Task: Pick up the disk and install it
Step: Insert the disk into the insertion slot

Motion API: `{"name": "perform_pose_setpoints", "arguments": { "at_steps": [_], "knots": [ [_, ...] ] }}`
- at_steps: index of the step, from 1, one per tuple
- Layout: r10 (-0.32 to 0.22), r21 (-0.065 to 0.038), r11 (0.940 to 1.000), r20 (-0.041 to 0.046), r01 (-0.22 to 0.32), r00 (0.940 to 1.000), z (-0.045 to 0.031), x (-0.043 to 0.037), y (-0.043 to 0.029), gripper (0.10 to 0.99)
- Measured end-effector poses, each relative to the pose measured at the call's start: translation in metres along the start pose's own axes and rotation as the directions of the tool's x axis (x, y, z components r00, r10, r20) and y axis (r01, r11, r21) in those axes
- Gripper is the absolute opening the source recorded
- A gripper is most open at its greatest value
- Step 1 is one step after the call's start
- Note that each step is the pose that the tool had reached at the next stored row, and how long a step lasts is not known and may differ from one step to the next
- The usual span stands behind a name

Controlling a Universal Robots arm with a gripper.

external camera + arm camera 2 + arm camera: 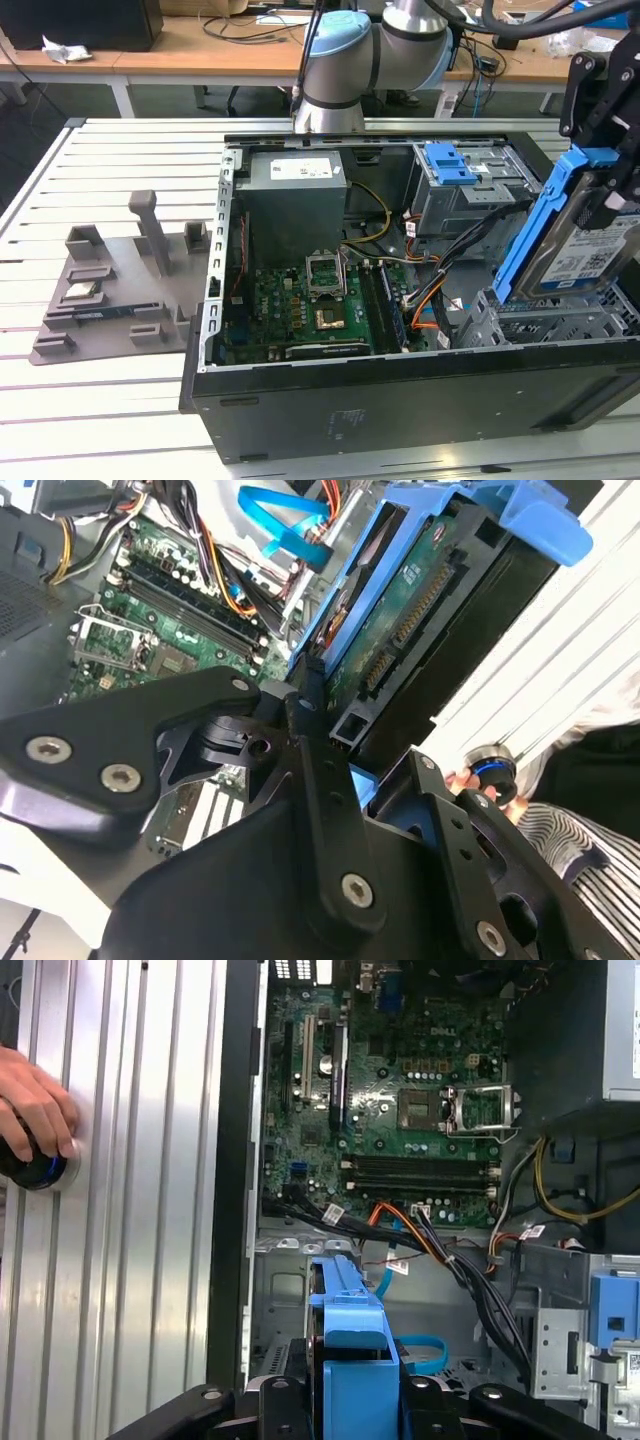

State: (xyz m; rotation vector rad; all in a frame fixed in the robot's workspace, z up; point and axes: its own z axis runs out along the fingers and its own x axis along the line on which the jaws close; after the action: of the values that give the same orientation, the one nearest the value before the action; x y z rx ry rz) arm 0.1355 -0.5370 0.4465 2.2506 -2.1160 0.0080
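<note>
Gripper (612, 195) clamped on disk (575, 255) | disk tilted over case (400, 400) | risk: tilt may jam it or snag cables (435, 295) in case

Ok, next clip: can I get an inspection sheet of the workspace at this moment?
Surface: slatted metal table carrying an open computer case.
Job's things: the disk, in its blue frame, tilted over the drive cage.
Clutter: grey parts tray at the exterior view's left.
End effector: shut on the disk.
Cables: orange and black bundles inside the case.
Surroundings: a hand on a round knob; desks behind.
</note>
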Motion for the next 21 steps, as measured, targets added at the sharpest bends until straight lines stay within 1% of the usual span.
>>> {"name": "perform_pose_setpoints", "arguments": {
  "at_steps": [2, 4, 5, 6, 7, 8, 9, 17, 20, 21],
  "knots": [
    [0.034, -0.001, 0.9994, 0.0012, -0.034, 0.9994, 0.0017, -0.0003, -0.0006, 0.365],
    [0.048, -0.002, 0.9988, 0.0017, -0.048, 0.9988, 0.0026, -0.0004, -0.0007, 0.365],
    [0.048, -0.002, 0.9988, 0.0033, -0.048, 0.9988, 0.0030, -0.0003, -0.0007, 0.365],
    [0.048, -0.002, 0.9989, 0.0146, -0.048, 0.9988, 0.0033, -0.0004, -0.0007, 0.365],
    [0.047, -0.002, 0.9989, 0.0230, -0.047, 0.9986, 0.0033, -0.0004, -0.0008, 0.365],
    [0.047, -0.002, 0.9989, 0.0283, -0.047, 0.9985, 0.0036, -0.0004, -0.0008, 0.365],
    [0.048, -0.002, 0.9989, 0.0298, -0.048, 0.9984, 0.0048, -0.0002, -0.0008, 0.365],
    [0.061, -0.002, 0.9982, 0.0278, -0.061, 0.9978, 0.0085, 0.0008, -0.0010, 0.365],
    [0.061, -0.002, 0.9982, 0.0278, -0.061, 0.9978, 0.0112, 0.0016, -0.0010, 0.365],
    [0.061, -0.002, 0.9982, 0.0278, -0.061, 0.9978, 0.0136, 0.0017, -0.0011, 0.365]
  ]
}}
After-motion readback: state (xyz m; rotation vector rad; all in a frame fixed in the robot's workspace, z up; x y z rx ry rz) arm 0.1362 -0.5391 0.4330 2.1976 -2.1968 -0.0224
